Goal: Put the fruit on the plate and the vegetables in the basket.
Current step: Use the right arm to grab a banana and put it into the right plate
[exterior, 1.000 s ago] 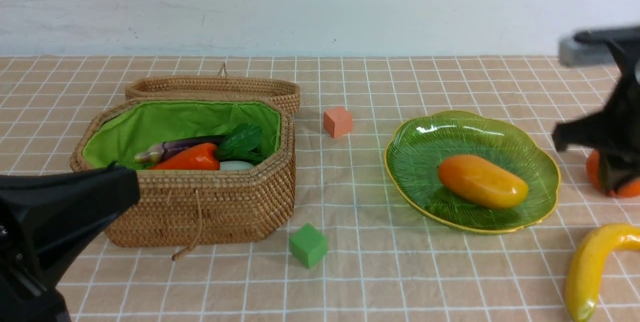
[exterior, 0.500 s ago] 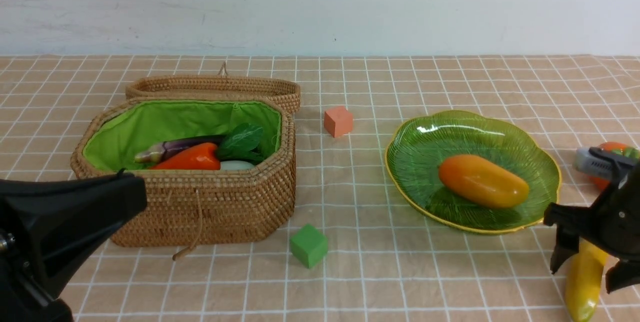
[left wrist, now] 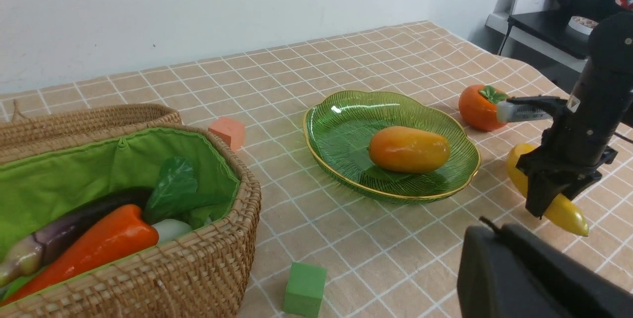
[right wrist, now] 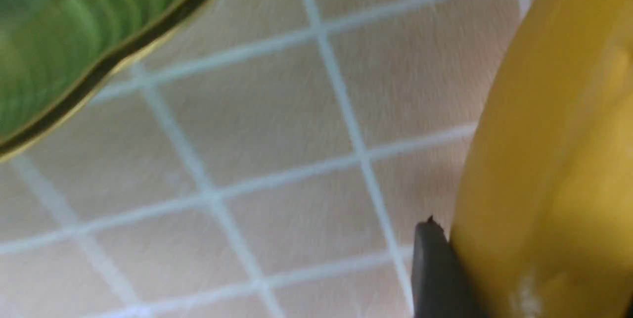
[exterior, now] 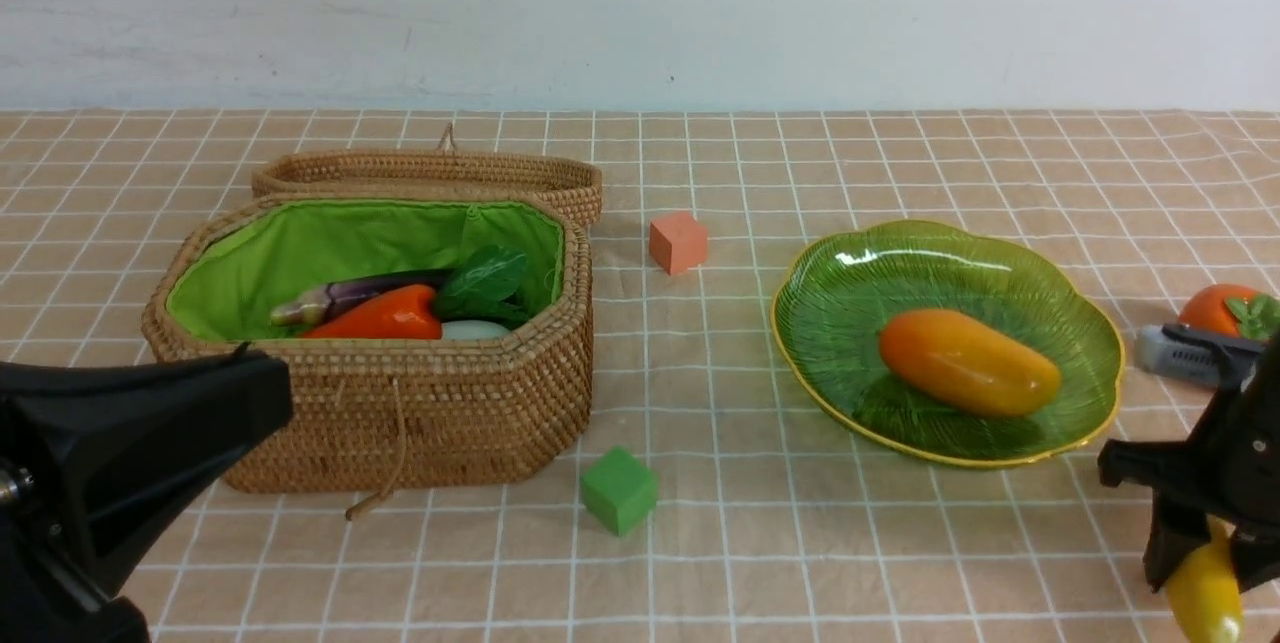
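Right gripper (exterior: 1205, 571) straddles the banana (exterior: 1207, 601), which lies on the cloth (exterior: 700, 373) right of the plate (exterior: 790, 323), nearer the robot. Clamped or not: can't tell. Long axis near–far, visible tip toward robot. Left wrist view shows both ends; right wrist shows one finger (right wrist: 432, 273) touching.

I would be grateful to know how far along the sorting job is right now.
Done: four vegetables lie in the basket, mango on the plate. In hand: right gripper grips the banana on the table. Remaining: banana and persimmon to plate.
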